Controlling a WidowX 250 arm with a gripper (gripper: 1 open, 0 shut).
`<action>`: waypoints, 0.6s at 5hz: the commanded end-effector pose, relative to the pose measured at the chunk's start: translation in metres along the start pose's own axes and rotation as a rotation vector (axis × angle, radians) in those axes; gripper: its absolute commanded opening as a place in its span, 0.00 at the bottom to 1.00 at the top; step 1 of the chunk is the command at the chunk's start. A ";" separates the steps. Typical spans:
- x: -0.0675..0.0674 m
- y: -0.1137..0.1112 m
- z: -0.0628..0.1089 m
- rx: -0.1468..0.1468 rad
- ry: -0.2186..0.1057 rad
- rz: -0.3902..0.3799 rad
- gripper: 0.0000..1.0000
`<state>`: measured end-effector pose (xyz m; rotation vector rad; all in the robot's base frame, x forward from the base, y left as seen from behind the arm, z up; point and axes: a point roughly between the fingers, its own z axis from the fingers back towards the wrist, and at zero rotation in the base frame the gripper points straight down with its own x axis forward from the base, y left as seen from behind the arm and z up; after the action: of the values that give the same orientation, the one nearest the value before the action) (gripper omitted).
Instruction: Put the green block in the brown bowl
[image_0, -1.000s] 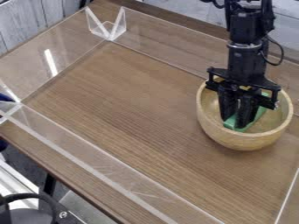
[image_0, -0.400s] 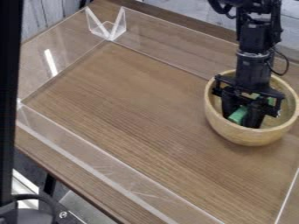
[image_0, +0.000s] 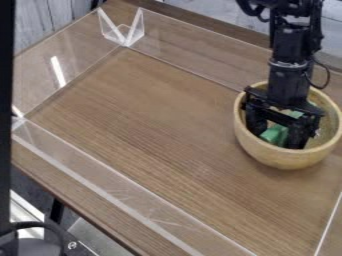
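The brown bowl (image_0: 250, 142) sits at the right side of the wooden table. My gripper (image_0: 286, 128) points down into it, its black fingers (image_0: 261, 118) standing apart near the bowl's inner walls. The green block (image_0: 275, 133) lies low inside the bowl between the fingers, mostly hidden by them. I cannot tell whether a finger still touches it.
A clear acrylic wall (image_0: 80, 165) rings the tabletop, with a clear bracket (image_0: 123, 28) at the far left corner. The wooden surface (image_0: 134, 110) stretches to the left of the bowl. The table's front edge runs along the lower left.
The green block already lay low in the bowl between the fingers a second ago; now it lies much the same, with the fingers wider apart. The arm has barely moved.
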<state>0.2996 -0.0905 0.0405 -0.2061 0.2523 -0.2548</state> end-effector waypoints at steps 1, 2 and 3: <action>-0.009 -0.007 0.061 0.027 -0.165 -0.038 1.00; -0.021 -0.003 0.092 0.000 -0.201 -0.032 1.00; -0.033 0.007 0.115 -0.027 -0.205 -0.021 1.00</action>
<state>0.2950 -0.0533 0.1310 -0.2638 0.1370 -0.2215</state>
